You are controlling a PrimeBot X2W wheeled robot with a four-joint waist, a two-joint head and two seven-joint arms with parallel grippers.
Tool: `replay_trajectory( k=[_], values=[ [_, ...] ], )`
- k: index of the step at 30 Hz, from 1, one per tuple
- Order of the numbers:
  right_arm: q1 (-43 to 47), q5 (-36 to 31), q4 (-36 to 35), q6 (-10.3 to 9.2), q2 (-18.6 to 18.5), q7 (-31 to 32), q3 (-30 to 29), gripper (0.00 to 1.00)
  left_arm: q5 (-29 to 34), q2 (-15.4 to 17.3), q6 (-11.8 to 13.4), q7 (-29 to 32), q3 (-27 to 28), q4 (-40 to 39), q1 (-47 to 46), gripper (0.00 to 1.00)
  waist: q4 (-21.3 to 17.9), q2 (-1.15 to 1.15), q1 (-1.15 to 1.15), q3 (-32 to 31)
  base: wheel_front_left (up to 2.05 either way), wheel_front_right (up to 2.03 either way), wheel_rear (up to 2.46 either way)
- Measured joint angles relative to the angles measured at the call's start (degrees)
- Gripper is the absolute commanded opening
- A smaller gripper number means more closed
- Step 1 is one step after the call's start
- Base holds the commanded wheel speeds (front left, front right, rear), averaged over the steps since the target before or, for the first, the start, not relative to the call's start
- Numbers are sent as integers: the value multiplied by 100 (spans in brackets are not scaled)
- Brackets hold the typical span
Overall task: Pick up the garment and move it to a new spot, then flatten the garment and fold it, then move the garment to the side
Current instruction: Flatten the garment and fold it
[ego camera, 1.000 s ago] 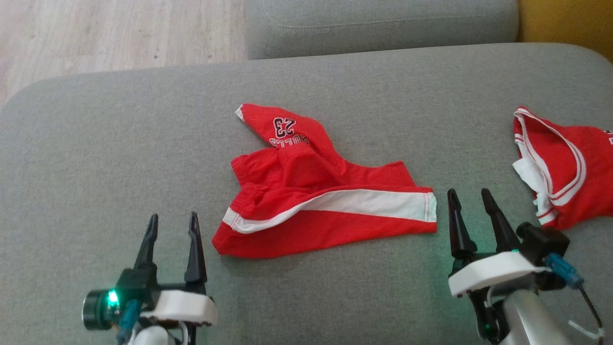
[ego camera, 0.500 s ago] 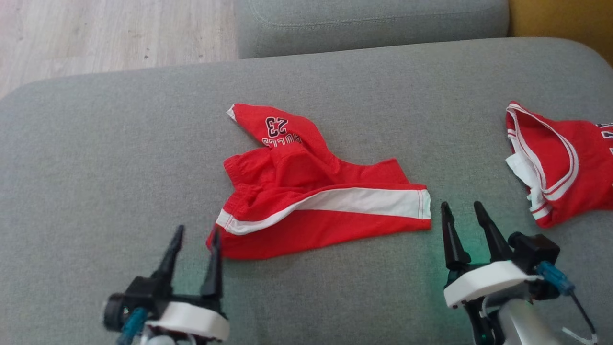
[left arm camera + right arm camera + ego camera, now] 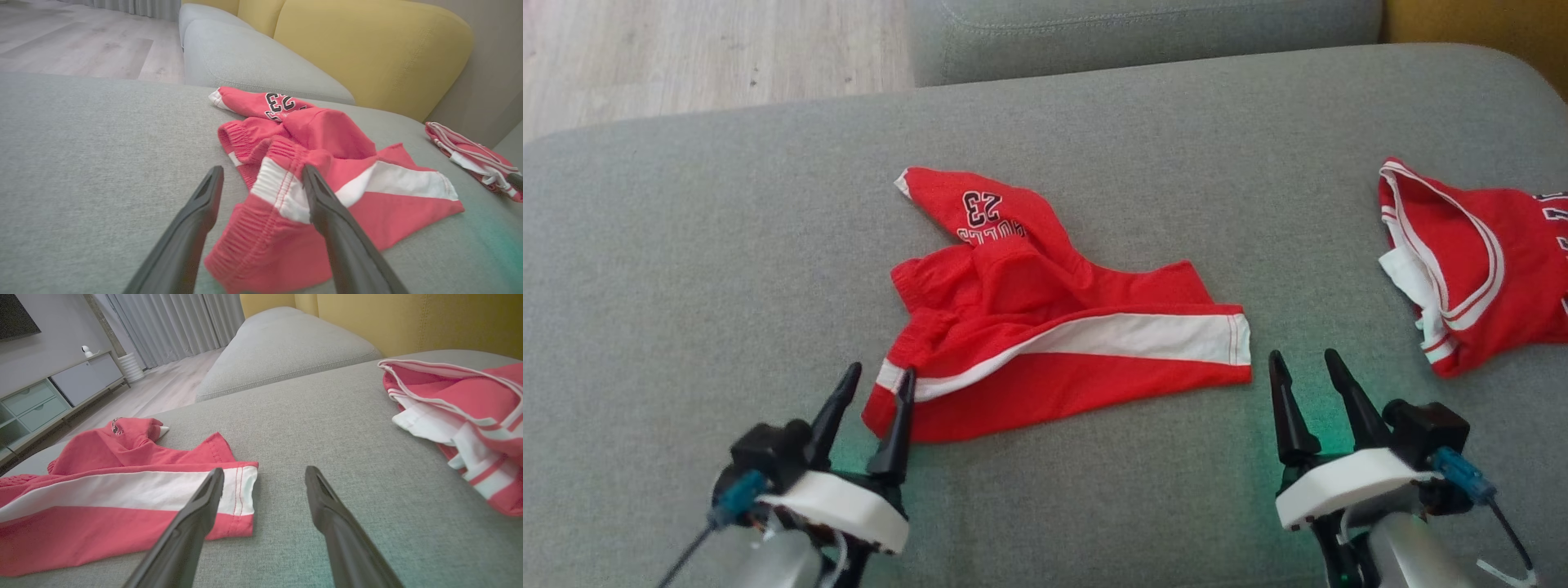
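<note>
Shorts point(image 3: 1045, 343) are lying crumpled on the grey cushion point(image 3: 686, 245) in the head view, the left claw point(image 3: 880, 371) standing open at their waistband corner point(image 3: 876, 415) and the right claw point(image 3: 1303, 355) open just beside the leg hem point(image 3: 1241, 347). Left wrist view is showing bunched waistband between the fingers point(image 3: 196, 220), so closing there risks pinching several layers; right wrist view is showing bare cushion between its fingers, so that claw risks missing the hem.

Grey sofa point(image 3: 686, 245); yellow backrest point(image 3: 367, 53); red jersey point(image 3: 1478, 269) (perhaps crumpled) right.
</note>
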Motion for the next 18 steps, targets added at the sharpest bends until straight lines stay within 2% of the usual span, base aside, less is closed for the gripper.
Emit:
replay_trajectory(
  k=[9,16,17,18],
  values=[
    [-11,2,22,0,0,0,15,100,-1095,503,0,0,-1221,357,-575,100,9,0,0,119,0,0,0],
    [-16,4,29,0,0,0,42,100,-1551,660,0,0,-1745,545,-812,99,5,0,0,181,0,0,0],
    [-18,4,30,0,0,0,41,100,-1627,662,0,0,-1825,545,-849,91,5,0,0,191,0,0,0],
    [-19,4,30,0,0,0,40,100,-1688,668,0,0,-1917,547,-882,74,7,0,0,202,0,0,0]
  ],
)
